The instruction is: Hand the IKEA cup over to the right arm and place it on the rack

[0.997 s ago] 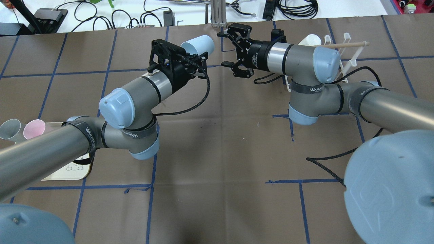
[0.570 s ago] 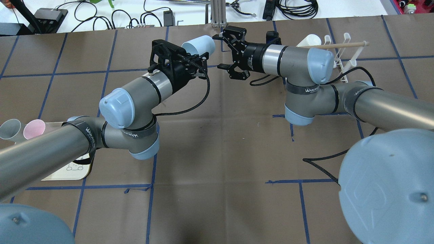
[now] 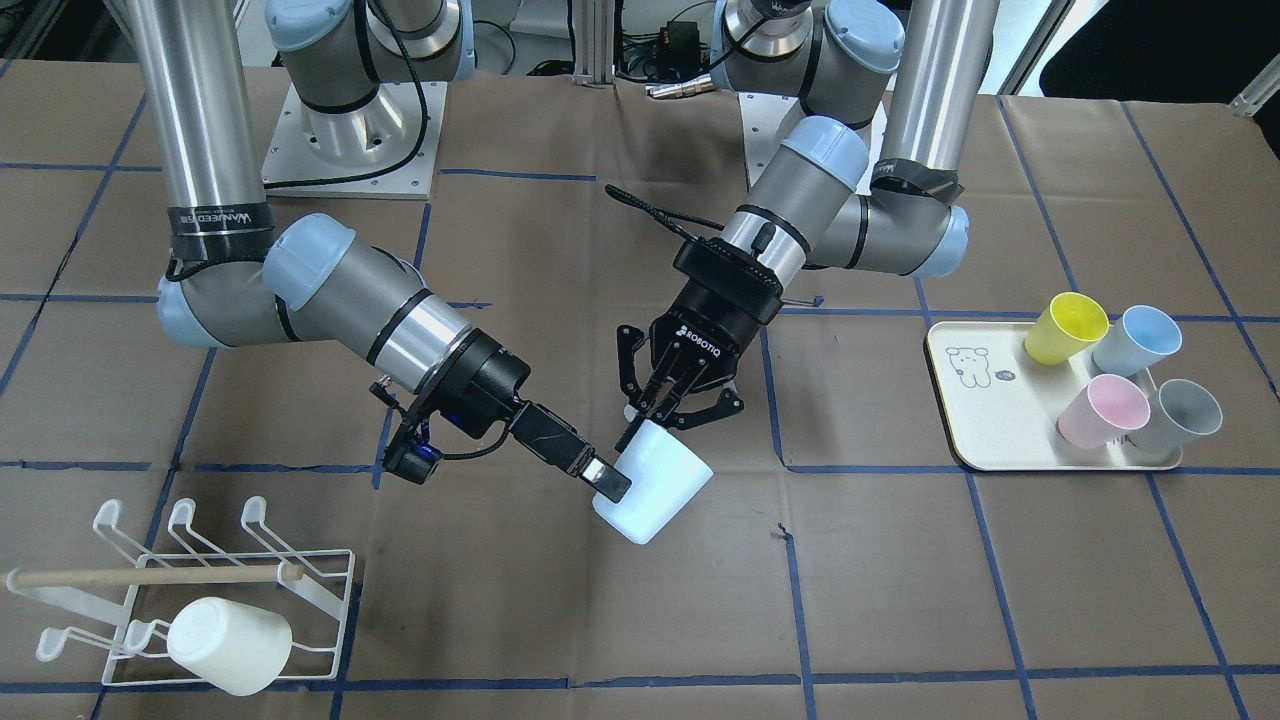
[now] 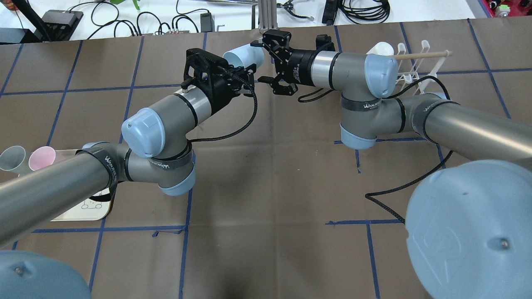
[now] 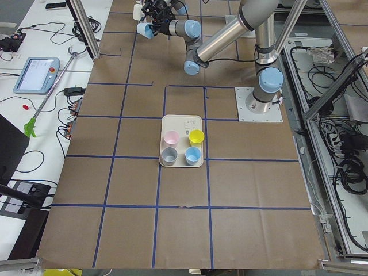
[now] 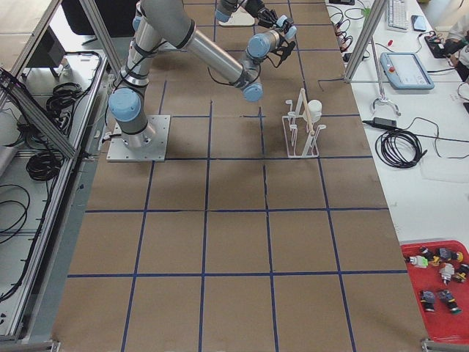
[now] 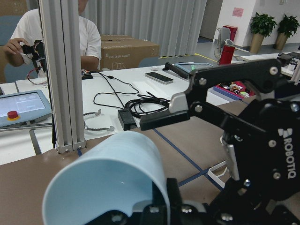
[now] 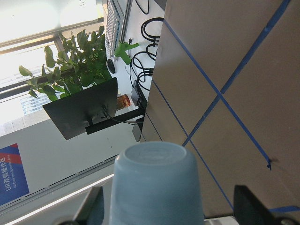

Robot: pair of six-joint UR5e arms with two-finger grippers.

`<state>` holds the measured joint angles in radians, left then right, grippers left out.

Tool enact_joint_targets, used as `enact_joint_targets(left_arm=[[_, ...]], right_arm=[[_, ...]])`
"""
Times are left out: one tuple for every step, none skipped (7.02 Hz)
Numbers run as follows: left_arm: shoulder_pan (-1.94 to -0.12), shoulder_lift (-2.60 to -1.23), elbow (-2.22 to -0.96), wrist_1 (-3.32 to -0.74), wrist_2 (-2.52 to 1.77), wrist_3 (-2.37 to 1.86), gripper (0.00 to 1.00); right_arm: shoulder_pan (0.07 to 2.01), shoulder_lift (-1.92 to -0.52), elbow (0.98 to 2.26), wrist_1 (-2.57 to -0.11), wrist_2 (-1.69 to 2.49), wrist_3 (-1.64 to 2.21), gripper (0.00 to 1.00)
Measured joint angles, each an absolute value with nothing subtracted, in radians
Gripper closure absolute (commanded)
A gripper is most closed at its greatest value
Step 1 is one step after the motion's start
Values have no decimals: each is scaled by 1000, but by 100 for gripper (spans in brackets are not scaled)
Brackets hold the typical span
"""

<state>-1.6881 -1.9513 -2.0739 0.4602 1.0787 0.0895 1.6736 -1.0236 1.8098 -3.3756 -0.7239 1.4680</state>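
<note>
The IKEA cup is pale blue and hangs tilted above the table. My left gripper is shut on its rim. In the overhead view the cup points its base toward the right arm. My right gripper is open, its jaws on either side of the cup's base. The right wrist view shows the cup's base between the two spread fingers. Both right fingers stand clear of the cup's sides. The white wire rack stands at the right arm's end of the table.
A white cup sits on the rack under the wooden dowel. A cream tray at the left arm's end carries yellow, blue, pink and grey cups. Cables and an aluminium post line the far edge. A person sits beyond the table.
My right gripper has moved left toward the cup, and its open jaws now straddle the cup's base. The left arm and the cup have stayed put.
</note>
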Motion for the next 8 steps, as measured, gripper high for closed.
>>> enact_joint_targets(left_arm=[[-1688,-1951,-2074,460,1079,90,100],[-1688,-1951,-2074,460,1078,90,100],[-1688,-1951,-2074,460,1078,89,99],[-1688,-1951,-2074,460,1079,89,99],[-1688,-1950,-2074,459,1079,89,99],[-1688,-1949,-2074,459,1080,89,99],[-1688,-1948,-2074,459,1080,89,99],[-1688,-1948,-2074,459,1080,89,99]], right_arm=[[1675,-1016,1800,-3373,-725,1468,4],[1676,-1009,1788,-3371,-725,1468,4],[1680,-1001,1777,-3370,-729,1469,4],[1685,-996,1767,-3369,-735,1478,4],[1690,-991,1758,-3369,-741,1491,4],[1696,-983,1750,-3369,-745,1497,4],[1701,-978,1743,-3369,-747,1500,4],[1705,-974,1740,-3369,-750,1502,4]])
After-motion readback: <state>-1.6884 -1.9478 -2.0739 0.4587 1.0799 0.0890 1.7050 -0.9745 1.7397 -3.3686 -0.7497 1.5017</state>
